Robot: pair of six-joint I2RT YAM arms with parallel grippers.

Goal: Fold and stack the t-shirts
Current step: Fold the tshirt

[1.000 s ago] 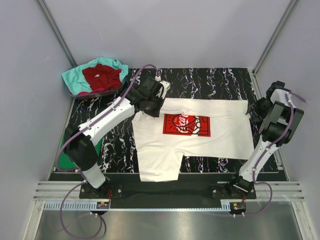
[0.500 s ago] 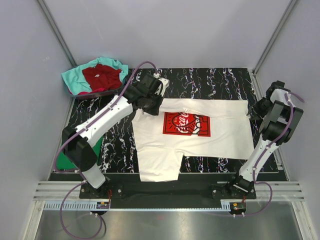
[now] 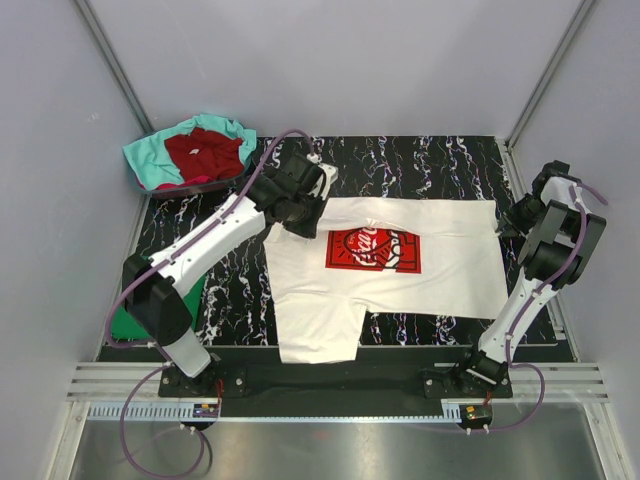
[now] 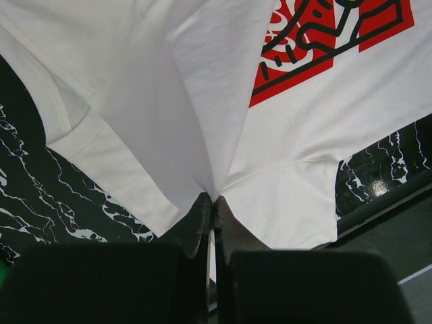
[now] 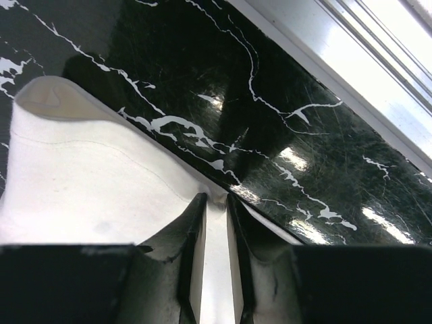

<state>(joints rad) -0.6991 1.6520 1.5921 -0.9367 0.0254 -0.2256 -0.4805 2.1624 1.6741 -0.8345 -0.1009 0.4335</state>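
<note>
Two grippers pinch one white shirt (image 3: 400,280) spread on the black marbled table (image 3: 420,160). Left gripper (image 4: 213,200), fingers clamped tight, holds cloth near ten o'clock; right gripper (image 5: 214,202), fingers narrow, straddles the hem at three o'clock. More shirts (image 3: 195,150) lie heaped toward eleven o'clock.

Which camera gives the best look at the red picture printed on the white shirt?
The top external view: the red print shows all but its covered top, centred on the flat white shirt. The left wrist view catches only part of it, at the frame's top. The right wrist view shows none, just plain white cloth.
</note>
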